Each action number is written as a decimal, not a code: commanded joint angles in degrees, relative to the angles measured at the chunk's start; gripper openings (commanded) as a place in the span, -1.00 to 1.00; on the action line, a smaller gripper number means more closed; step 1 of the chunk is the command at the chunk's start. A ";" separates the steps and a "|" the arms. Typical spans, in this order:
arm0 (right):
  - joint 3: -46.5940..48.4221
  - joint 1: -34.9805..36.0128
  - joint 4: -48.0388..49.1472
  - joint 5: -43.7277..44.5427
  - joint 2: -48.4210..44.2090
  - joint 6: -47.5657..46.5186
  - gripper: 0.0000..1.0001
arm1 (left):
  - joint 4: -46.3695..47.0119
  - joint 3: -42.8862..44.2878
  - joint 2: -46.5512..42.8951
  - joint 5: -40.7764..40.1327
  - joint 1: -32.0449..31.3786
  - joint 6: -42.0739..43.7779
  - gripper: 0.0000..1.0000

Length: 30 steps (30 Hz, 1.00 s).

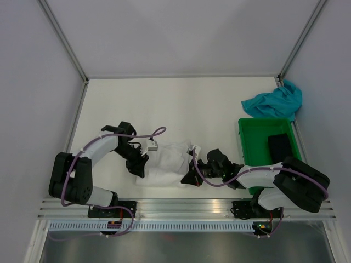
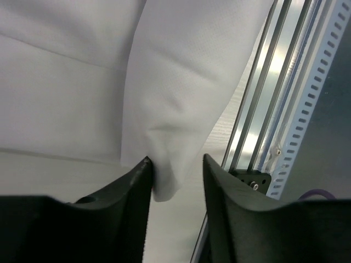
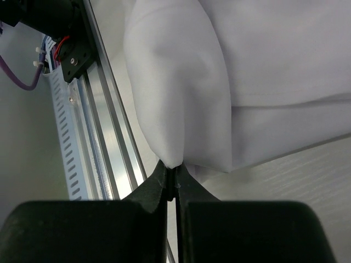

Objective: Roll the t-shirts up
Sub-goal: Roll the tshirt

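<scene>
**While the right gripper pinched one corner, the left stood open on the other**

Because the white shirt (image 1: pixel 164 164) was soft, thin cloth, it looked light and floppy. It would sag, crease and slide on itself rather than hold any shape. It lay bunched in a loose, half-folded heap to the left of the green bin (image 1: pixel 241 143), level with the bin's near end, not touching it. The teal shirt (image 1: pixel 274 102) sat crumpled just past the bin's far right corner, untouched.

The right gripper (image 3: pixel 171 167), on the side of the heap nearer the bin, had its jaws pressed together on a small tip of white cloth. That was only a shallow pinch at the very edge. The left gripper (image 2: pixel 176 159), on the side of the heap away from the bin, had its jaws apart. A drooping fold hung between them against one finger, unclamped.

Judgement: a tip-only pinch on cloth this limp could slip under tension. Best holds were probably the two corners of one hem edge, deeper in the jaws, so the shirt could be pulled flat and evenly. One-sided pulling would likely skew or bunch it. No breakage risk, but it could snag or drag.
</scene>
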 commanded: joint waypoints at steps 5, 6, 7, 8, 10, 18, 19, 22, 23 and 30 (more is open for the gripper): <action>4.01 0.14 -1.04 -5.99 1.44 3.62 -0.99 | 3.08 -2.77 2.23 1.30 -0.02 -3.87 -0.88; 3.32 0.23 -1.21 -7.47 1.08 4.50 -0.99 | 3.08 -2.86 1.44 1.12 -0.02 -3.96 -0.95; 2.96 0.23 -1.39 -8.27 0.56 5.55 -1.00 | 1.77 -2.86 0.39 1.21 -0.02 -2.92 -0.95; 2.52 0.49 -1.39 -9.67 -0.58 7.13 -0.99 | 0.54 -2.69 -1.02 2.08 -0.02 -2.12 -0.95; 1.64 1.19 -1.04 -14.07 -1.38 9.25 -0.99 | -3.24 -1.72 -2.08 3.31 -0.02 -1.15 -0.95; 3.74 -7.48 -6.99 -17.43 1.95 7.26 -0.91 | 1.66 2.32 5.97 -0.11 0.07 -8.00 -0.95; 4.27 -8.46 -9.28 -15.51 2.57 5.49 -0.83 | 2.28 2.67 7.22 -0.28 0.07 -8.79 -0.95; 6.38 -9.26 -14.56 -13.38 6.69 1.70 -0.68 | 3.42 4.08 10.73 -0.02 0.07 -9.41 -0.95; 6.56 -9.26 -14.92 -12.94 7.49 1.52 -0.64 | 3.86 4.26 11.18 0.67 0.07 -9.41 -0.95; 5.24 -9.26 -16.68 -6.70 9.78 2.05 -0.56 | 5.10 5.05 12.24 1.47 0.07 -10.55 -0.93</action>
